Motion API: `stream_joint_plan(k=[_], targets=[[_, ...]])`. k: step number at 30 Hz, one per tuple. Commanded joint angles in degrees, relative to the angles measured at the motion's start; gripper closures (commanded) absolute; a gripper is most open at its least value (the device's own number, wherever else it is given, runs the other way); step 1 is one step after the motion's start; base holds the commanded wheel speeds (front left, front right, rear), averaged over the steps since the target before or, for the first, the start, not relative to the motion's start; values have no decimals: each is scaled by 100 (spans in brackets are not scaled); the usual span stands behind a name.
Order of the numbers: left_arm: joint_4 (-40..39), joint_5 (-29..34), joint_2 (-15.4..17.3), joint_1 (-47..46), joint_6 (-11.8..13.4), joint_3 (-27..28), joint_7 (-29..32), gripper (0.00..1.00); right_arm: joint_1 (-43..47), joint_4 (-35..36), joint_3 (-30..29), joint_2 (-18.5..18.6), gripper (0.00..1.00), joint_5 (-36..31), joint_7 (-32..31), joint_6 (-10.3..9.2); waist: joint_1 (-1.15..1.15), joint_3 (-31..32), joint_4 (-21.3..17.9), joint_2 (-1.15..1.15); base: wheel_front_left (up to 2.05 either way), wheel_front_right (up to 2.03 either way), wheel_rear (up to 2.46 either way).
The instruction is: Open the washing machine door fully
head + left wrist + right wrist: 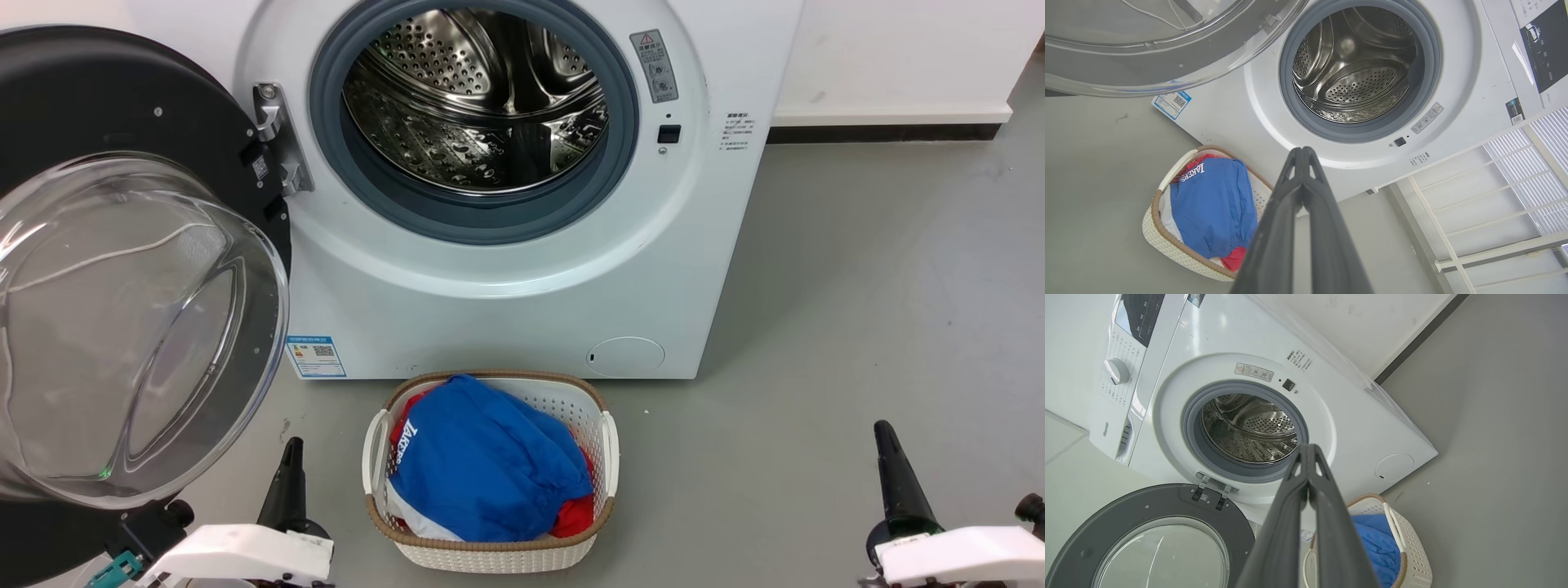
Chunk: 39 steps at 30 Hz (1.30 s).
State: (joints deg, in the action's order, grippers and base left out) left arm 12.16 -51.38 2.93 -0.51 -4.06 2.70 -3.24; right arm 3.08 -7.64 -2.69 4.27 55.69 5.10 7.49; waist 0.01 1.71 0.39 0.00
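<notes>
Nearest, the left gripper (291,457) and right gripper (888,445) sit low, fingers pressed together, holding nothing. Past the laundry basket (611,445), the washing machine door (122,98) stands swung wide leftward (task looks essentially done), baring the washing machine (506,318) drum (473,98).

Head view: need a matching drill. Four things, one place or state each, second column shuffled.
Things:
1. door
2. drum
3. basket
4. left gripper

States:
A. holds blue and red clothes
B. swung open, at the left
C. shut, lower left
D. bare steel, nothing inside

Pairs: 1-B, 2-D, 3-A, 4-C
</notes>
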Motion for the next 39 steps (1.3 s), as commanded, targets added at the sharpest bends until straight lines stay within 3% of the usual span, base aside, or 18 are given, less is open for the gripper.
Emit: stream_joint_plan(k=[1,39], targets=[[-47,-155,-2,-167,-47,37,28,100,-187,26,-7,48,100,167,-24,1,0,-3,-1,0,0,0,0],[97,-2512,-5,-434,-233,253,610,100,-640,-369,-101,39,100,2372,-608,0,0,-99,-21,0,0,0,0]])
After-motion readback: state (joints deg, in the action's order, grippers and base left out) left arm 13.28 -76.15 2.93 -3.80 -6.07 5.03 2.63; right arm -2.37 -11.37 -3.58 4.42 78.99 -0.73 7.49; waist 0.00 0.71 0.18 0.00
